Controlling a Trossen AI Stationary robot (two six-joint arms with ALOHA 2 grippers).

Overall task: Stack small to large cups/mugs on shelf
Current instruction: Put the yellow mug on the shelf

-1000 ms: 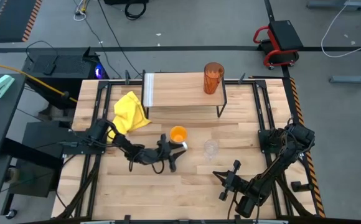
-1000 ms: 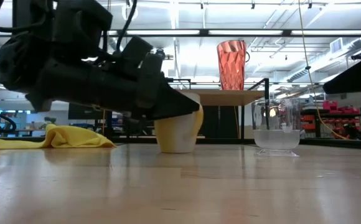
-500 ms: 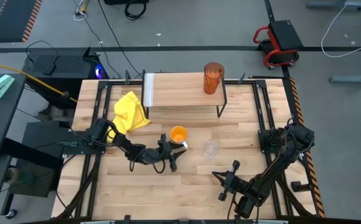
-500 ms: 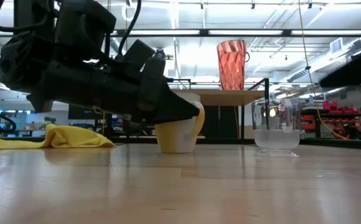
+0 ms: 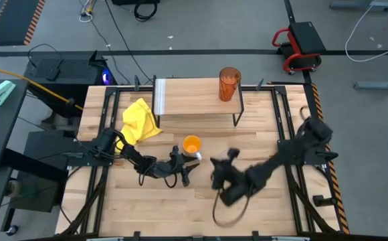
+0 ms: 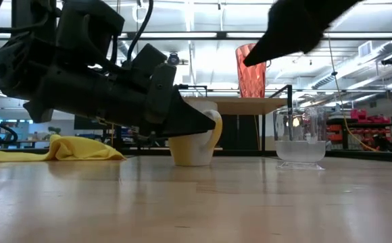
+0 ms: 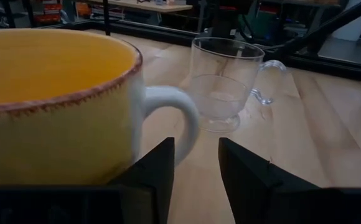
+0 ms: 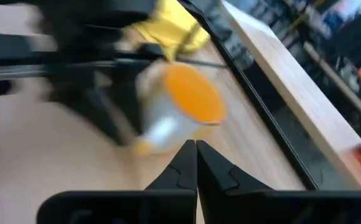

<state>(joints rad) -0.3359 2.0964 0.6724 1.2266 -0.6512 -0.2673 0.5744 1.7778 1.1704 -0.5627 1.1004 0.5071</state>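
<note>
A crumpled yellow cloth [image 5: 140,120] lies on the wooden tabletop [image 5: 147,207], near its left edge.

Bright overhead light, right wrist view perhaps motion-blurred

The light-wood bench [image 5: 147,207] carries the shelf [image 5: 194,97] at its far edge, a yellow cloth [image 5: 140,120] toward the far left corner, and the orange mug [image 5: 191,145] and clear glass cup [image 6: 300,140] standing mid-bench.
</note>
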